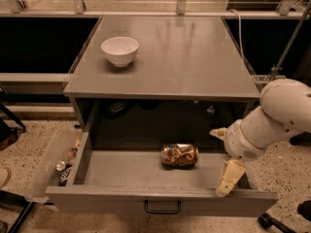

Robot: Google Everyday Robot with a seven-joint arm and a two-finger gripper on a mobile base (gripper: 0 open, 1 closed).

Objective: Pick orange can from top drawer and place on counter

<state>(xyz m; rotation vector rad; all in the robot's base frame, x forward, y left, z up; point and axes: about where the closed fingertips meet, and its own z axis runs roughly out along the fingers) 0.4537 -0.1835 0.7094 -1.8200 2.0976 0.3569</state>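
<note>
The orange can (180, 155) lies on its side, dented, on the floor of the open top drawer (121, 198), a little right of the middle. My gripper (220, 160) hangs over the right end of the drawer, to the right of the can and apart from it. It is open and empty, with one cream finger (228, 177) pointing down at the drawer's front right corner and the other (217, 132) toward the back. The grey counter (184, 62) spans the cabinet top above the drawer.
A white bowl (119, 49) stands on the counter at the back left. A translucent plastic bin (51, 164) with small items sits on the floor left of the drawer. A dark pull handle (162, 208) is on the drawer front. A cable runs along the counter's right edge.
</note>
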